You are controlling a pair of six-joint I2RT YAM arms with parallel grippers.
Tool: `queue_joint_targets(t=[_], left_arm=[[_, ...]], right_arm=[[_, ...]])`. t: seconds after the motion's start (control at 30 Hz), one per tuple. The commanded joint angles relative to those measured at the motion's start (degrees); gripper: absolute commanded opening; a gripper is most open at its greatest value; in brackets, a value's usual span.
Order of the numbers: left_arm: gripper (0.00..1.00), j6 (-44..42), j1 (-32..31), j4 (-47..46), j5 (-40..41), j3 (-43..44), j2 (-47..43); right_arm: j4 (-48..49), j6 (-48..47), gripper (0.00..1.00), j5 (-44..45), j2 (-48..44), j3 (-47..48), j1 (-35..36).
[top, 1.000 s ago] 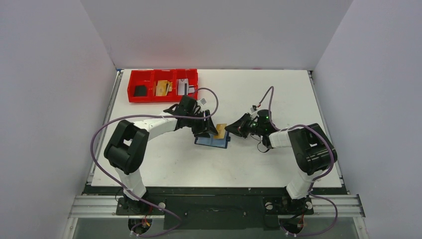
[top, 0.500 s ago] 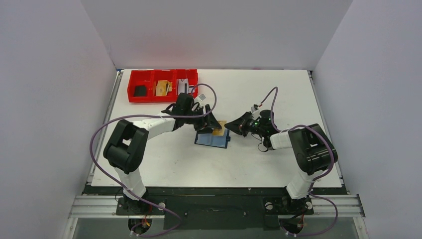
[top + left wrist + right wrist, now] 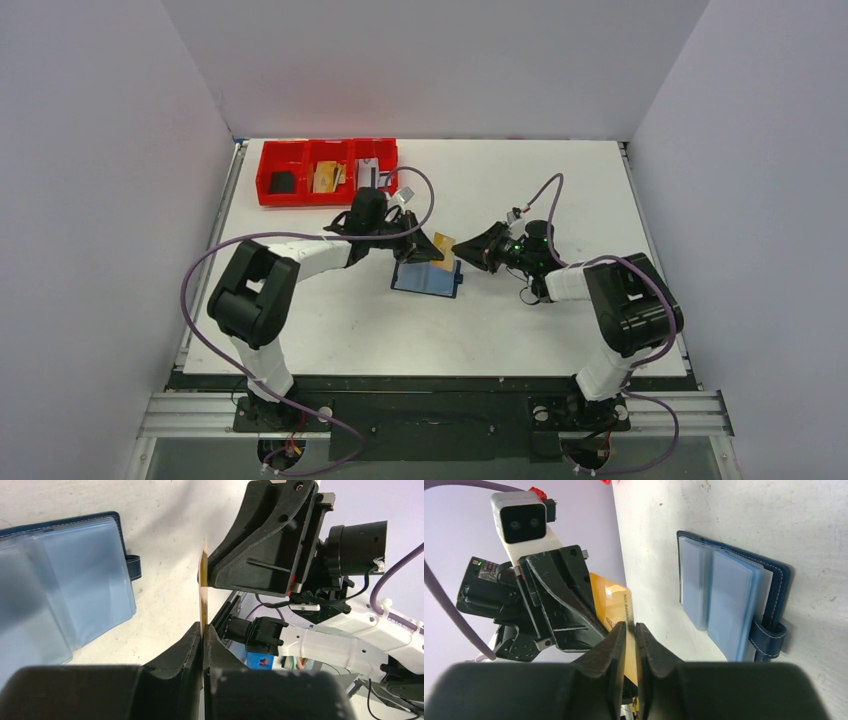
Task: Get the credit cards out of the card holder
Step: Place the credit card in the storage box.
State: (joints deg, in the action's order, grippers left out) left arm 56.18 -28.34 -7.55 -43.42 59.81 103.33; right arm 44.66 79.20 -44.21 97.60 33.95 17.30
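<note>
Left hand (image 3: 203, 626) clamps gold card (image 3: 203, 582) beside wallet (image 3: 70, 585)

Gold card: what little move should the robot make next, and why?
Probably the right end effector should open wider and back away. The left end effector is pinched shut on one edge of the gold card, while the right one's jaws stand only slightly apart around the other edge, so the left cannot carry it off freely.

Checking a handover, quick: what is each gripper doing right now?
Left gripper: closed on the thin tan-gold card.
Right gripper: around that card; grip cannot be told.
</note>
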Motion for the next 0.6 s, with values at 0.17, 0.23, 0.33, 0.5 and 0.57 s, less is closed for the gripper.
queue_joint_targets(t=[0.17, 0.23, 0.33, 0.5, 0.57], left_arm=[[0.00, 1.5, 0.4, -4.9, 0.3, -1.0, -2.3], [0.00, 0.2, 0.9, -2.8, 1.8, -0.6, -3.4], [0.00, -2.5, 1.7, 1.4, 4.5, 0.0, -5.0], [0.00, -11.3, 3.5, 13.1, 11.8, 4.1, -9.2], [0.00, -16.0, 3.6, 20.1, 19.0, 7.5, -10.7]], right_arm=[[-7.3, -7.7, 0.36, 2.0, -7.1, 2.4, 1.1], [-12.2, -10.8, 0.41, 3.6, -8.8, 3.3, 1.1], [-20.9, -16.0, 0.47, 7.1, -11.3, 4.3, 1.2], [-31.7, -21.9, 0.53, 12.9, -15.9, 6.3, 1.6], [-36.3, -23.8, 0.54, 15.0, -17.0, 7.0, 2.0]])
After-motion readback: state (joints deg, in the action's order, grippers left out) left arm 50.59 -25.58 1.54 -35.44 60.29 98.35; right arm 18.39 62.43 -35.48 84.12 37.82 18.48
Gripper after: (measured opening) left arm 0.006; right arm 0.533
